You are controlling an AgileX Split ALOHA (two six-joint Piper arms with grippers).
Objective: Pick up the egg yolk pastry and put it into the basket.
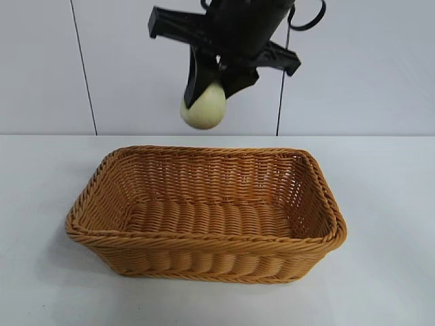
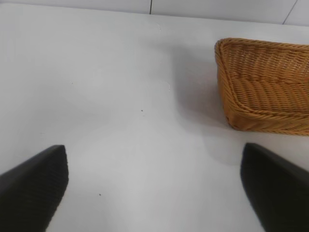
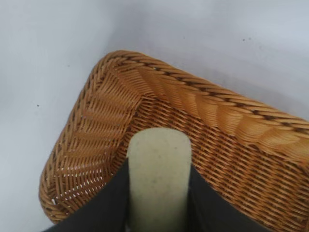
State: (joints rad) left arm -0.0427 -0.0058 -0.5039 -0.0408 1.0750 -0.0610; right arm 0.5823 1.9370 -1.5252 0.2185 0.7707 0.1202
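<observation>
My right gripper (image 1: 212, 92) hangs above the far side of the basket (image 1: 204, 239) and is shut on the egg yolk pastry (image 1: 204, 106), a pale cream rounded lump held well clear of the rim. In the right wrist view the pastry (image 3: 158, 174) sits clamped between my two black fingers (image 3: 104, 212), with my right gripper (image 3: 158, 205) over the basket's corner (image 3: 203, 99). The basket is orange-tan wicker and holds nothing. My left gripper (image 2: 154, 188) is open and empty over bare table, off to one side of the basket (image 2: 260, 92). It is out of the exterior view.
The basket stands on a white table (image 1: 41, 285) with a white panelled wall (image 1: 41, 68) behind it. Nothing else lies on the table in view.
</observation>
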